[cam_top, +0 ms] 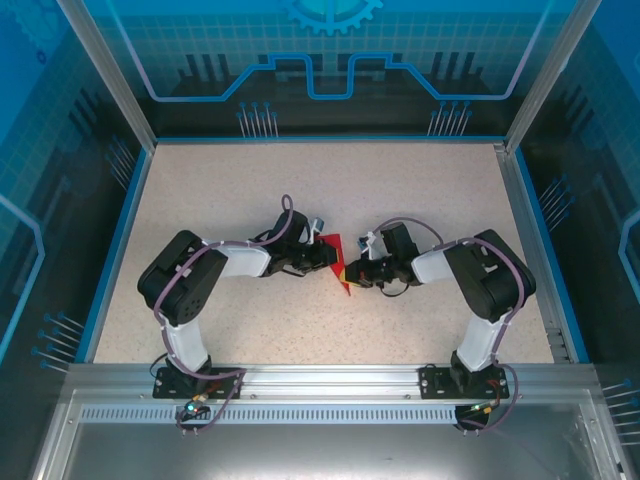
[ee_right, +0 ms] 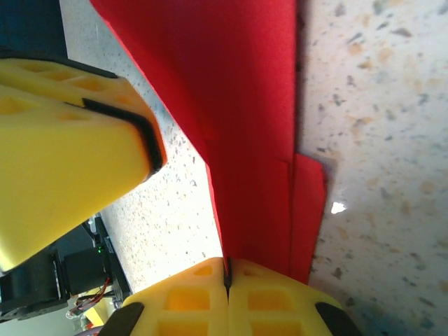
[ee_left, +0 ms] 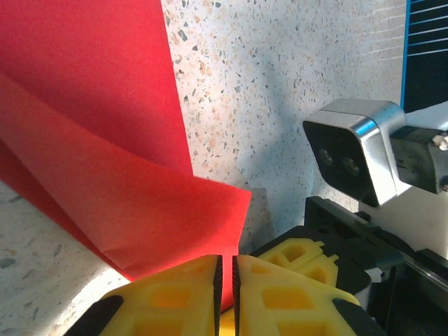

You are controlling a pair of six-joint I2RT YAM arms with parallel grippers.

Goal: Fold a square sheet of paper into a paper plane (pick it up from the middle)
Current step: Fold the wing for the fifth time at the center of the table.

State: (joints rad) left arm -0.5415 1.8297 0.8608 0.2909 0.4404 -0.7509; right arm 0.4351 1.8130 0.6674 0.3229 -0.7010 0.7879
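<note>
Creased red paper sheet
Right hand pinches its fold; left hand nearly pressed together, grip unclear.

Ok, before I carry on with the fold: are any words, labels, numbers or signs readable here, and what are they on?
None: there is no readable text here.
The red sheet of paper is plain and unmarked.
The left gripper and right gripper have bare yellow fingers with no marking.
The blue back panel carries a gear shape and circuit-like lines but no letters.
</note>
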